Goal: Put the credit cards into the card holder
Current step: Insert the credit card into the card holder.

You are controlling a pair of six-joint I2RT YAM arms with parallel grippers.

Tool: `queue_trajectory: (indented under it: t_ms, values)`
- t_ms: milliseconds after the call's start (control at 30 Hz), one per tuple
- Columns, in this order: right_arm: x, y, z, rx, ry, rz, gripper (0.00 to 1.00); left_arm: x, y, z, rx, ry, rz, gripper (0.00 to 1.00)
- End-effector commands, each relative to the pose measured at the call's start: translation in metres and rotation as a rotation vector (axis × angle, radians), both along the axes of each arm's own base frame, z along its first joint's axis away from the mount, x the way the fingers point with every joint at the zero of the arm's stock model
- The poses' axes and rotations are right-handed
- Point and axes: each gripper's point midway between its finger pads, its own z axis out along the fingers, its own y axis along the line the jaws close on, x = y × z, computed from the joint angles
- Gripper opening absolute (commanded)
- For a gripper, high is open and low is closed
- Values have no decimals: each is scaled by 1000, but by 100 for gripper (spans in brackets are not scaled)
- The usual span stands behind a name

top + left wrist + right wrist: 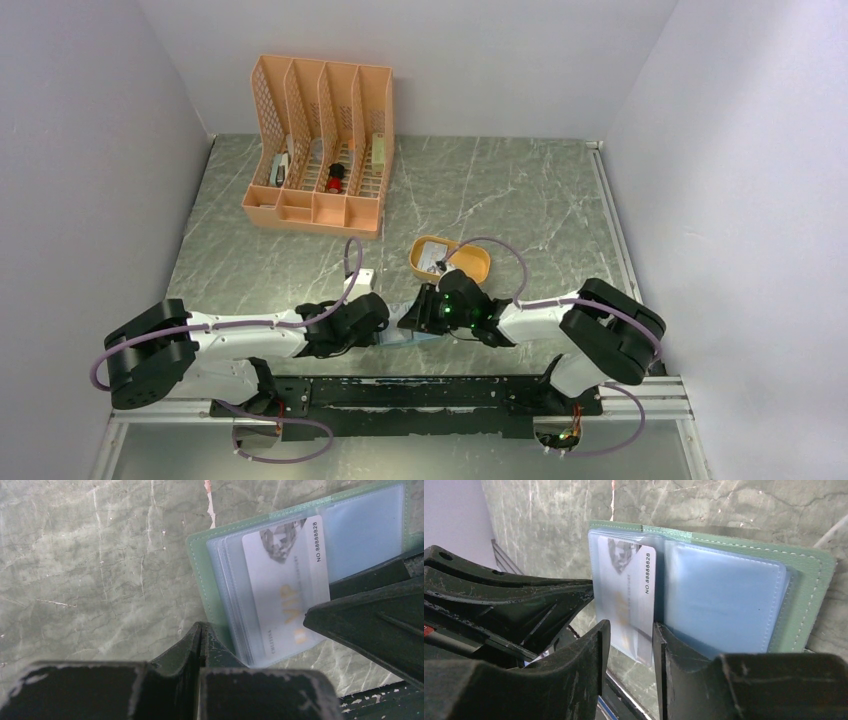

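The sage-green card holder [809,580] lies open on the table between both grippers, its clear bluish sleeves up. It also shows in the left wrist view [200,565] and as a sliver in the top view [405,340]. A pale credit card [629,585] marked VIP [285,585] sits partly inside the left sleeve, its right long edge sticking out. My right gripper [630,640] is open, with a narrow gap in line with the card's near end. My left gripper [200,629] is shut, its tips against the holder's near left edge.
A mustard-yellow oval tray [473,262] stands just beyond the right gripper, with small pale things inside. A peach lattice desk organizer [320,150] with a few items stands at the back left. The black base rail [430,392] runs along the near edge.
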Motion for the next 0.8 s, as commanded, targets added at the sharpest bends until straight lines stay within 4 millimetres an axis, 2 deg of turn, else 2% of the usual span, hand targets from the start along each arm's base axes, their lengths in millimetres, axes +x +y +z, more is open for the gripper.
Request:
queue_trajectory:
  t_ms: [0, 333, 567, 767]
  values:
    - [-1, -9, -9, -98, -18, 24, 41, -22, 14, -18, 77, 92, -48, 5]
    - [-4, 10, -5, -102, -29, 113, 42, -14, 0, -11, 60, 69, -76, 5]
    - [-9, 22, -3, -121, -46, 161, 41, -13, -2, -10, 62, 63, -85, 5]
    - [-5, 19, 15, -134, -81, 142, 43, -11, 7, -9, 77, 49, -62, 5]
